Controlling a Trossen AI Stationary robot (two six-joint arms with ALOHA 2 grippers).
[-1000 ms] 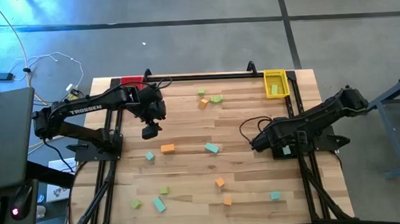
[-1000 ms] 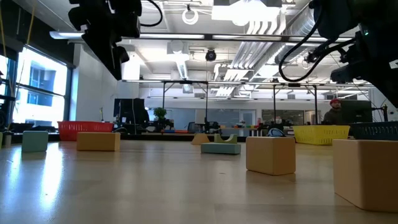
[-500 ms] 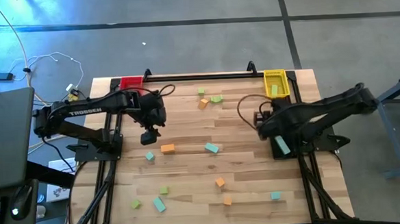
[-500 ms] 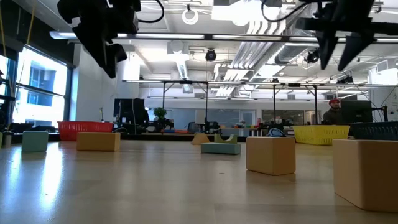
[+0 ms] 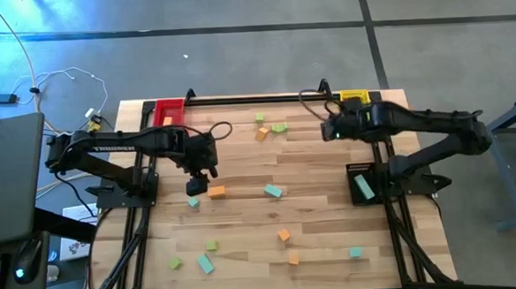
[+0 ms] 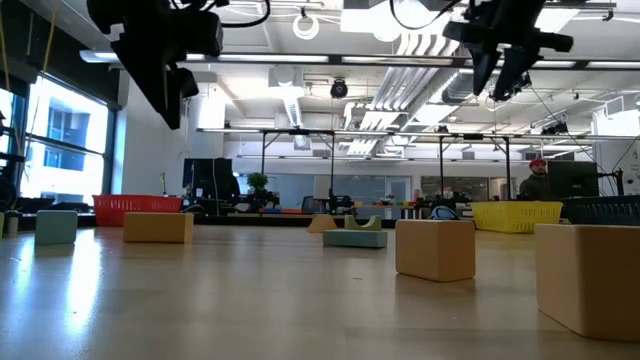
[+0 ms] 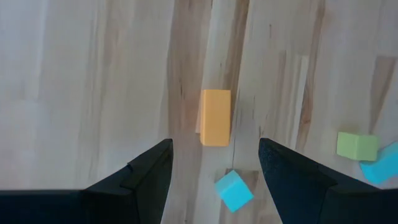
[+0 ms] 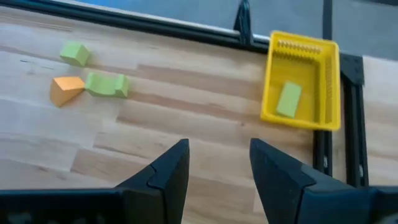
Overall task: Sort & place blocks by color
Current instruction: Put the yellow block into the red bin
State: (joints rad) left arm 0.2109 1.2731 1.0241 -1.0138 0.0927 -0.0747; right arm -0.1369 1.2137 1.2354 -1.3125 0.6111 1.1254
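Orange, light green and teal blocks lie scattered on the wooden table. My left gripper (image 5: pixel 196 181) hangs open, pointing down, over an orange block (image 5: pixel 216 192) (image 7: pixel 216 117) and a teal cube (image 5: pixel 193 202) (image 7: pixel 234 191); nothing is between its fingers (image 7: pixel 216 155). My right gripper (image 5: pixel 328 131) (image 8: pixel 219 146) is open and empty, raised beside the yellow tray (image 5: pixel 355 102) (image 8: pixel 303 118), which holds a green block (image 8: pixel 288 99). The red tray (image 5: pixel 168 108) holds an orange block. A teal block (image 5: pixel 364 188) lies in a dark tray (image 5: pixel 358 168) at the right.
Two green blocks (image 8: pixel 74 53) (image 8: pixel 107 84) and an orange one (image 8: pixel 65 89) lie near the far edge. A teal bar (image 5: pixel 273 191) sits mid-table. Several more blocks lie along the near edge, among them an orange one (image 5: pixel 284 235). Black frame rails run along the table's sides.
My right gripper has risen from the dark tray at the right and swung toward the far edge beside the yellow tray, turning as it went; the teal block stays in the dark tray. My left gripper has moved a little toward the near edge, over the orange block.
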